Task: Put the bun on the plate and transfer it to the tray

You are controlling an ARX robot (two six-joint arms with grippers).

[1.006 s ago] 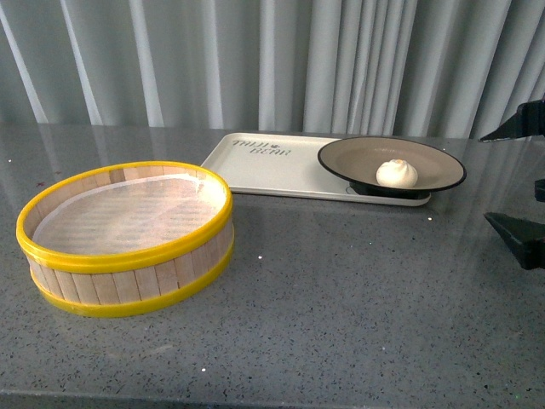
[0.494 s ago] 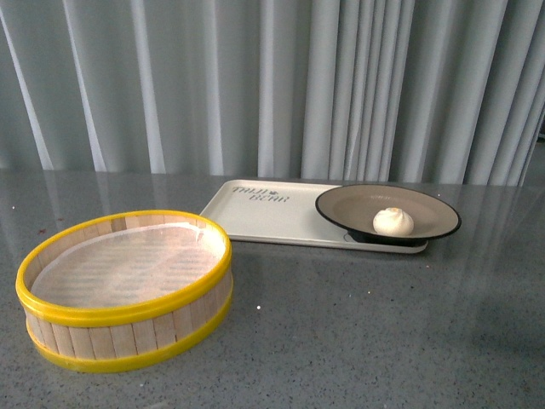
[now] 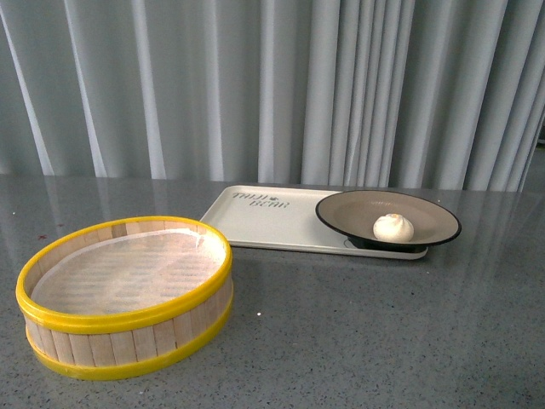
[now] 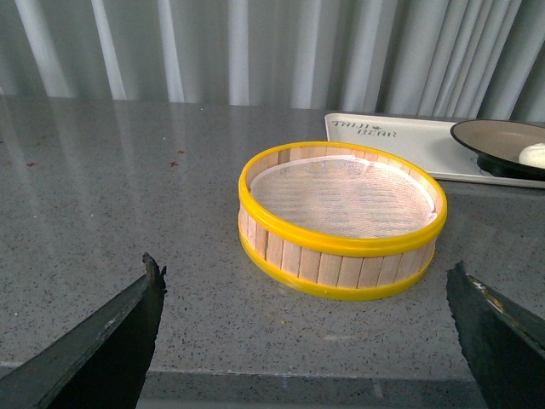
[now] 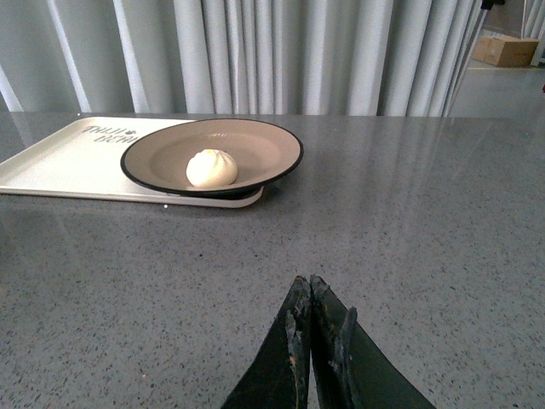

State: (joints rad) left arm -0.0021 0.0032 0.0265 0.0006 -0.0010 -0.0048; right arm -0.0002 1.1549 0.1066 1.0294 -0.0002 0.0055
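bun [image 3: 392, 227]: sits inside the plate [image 3: 430, 210], a bit off-centre
plate: on one end of the tray [image 3: 264, 220], rim hanging past the tray's edge
tray writing: dark letters at a corner, too blurry to read
front view: no arms showing, just the steamer basket [image 3: 128, 292] and the tray with plate and bun on the grey surface [image 3: 358, 332]
left hand [image 4: 306, 328]: fingers spread wide, only seen from its own wrist cam
right hand [image 5: 317, 341]: fingers pressed together, holding nothing
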